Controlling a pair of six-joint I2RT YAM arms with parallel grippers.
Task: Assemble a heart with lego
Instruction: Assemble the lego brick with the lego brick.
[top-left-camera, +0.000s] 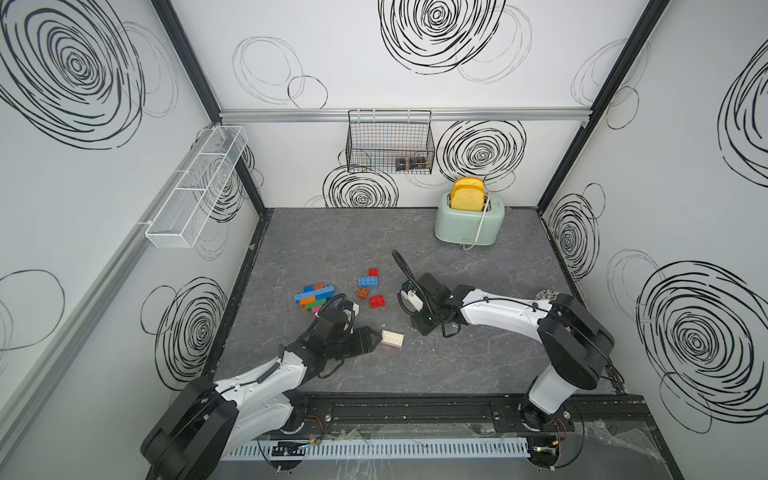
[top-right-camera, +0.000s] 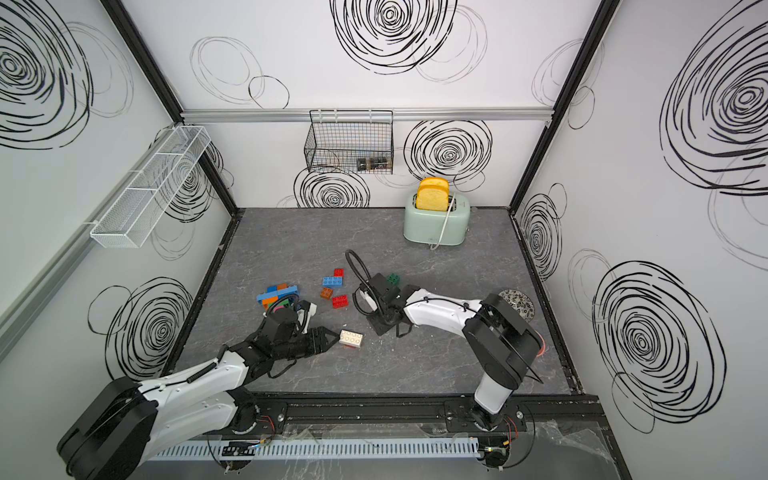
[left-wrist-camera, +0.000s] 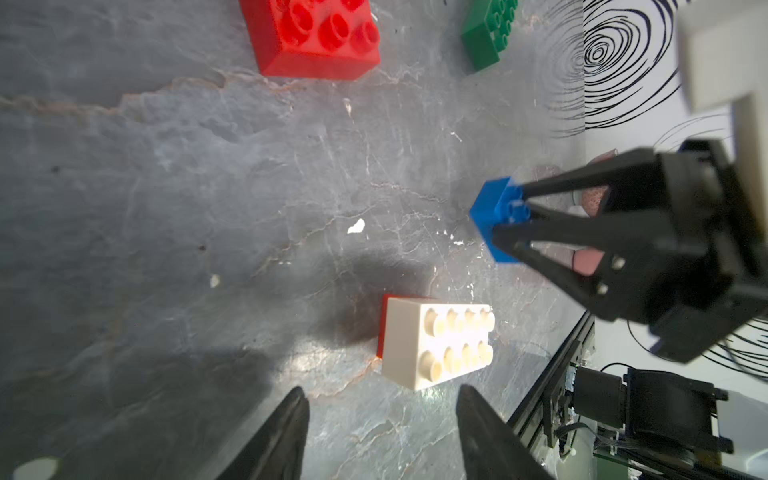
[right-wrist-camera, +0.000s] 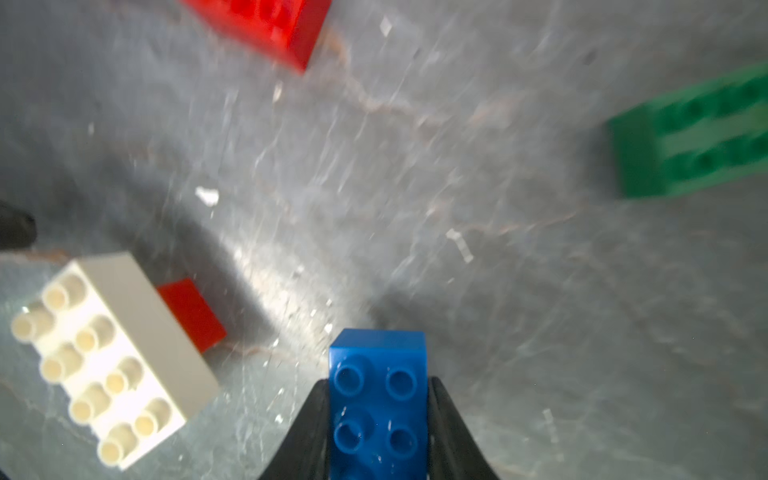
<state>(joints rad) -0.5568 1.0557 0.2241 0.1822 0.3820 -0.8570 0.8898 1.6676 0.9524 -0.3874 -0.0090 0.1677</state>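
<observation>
Two tools are busy here. The white brick (top-left-camera: 392, 340) lies flat on the tabletop (top-left-camera: 457, 374), studs up, with one short end turned to the left tool (left-wrist-camera: 382, 390). That tool's fingers stand spread just short of it. To the right of the white brick, the right tool (right-wrist-camera: 378, 381) pinches a blue brick (right-wrist-camera: 376, 353) by its sides.

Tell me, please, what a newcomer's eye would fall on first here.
The right gripper clamps a blue brick near the middle of the table. A white brick lies just ahead of the open left gripper, with a colourful brick cluster farther back. A mint toaster holding toast stands at the back.
</observation>
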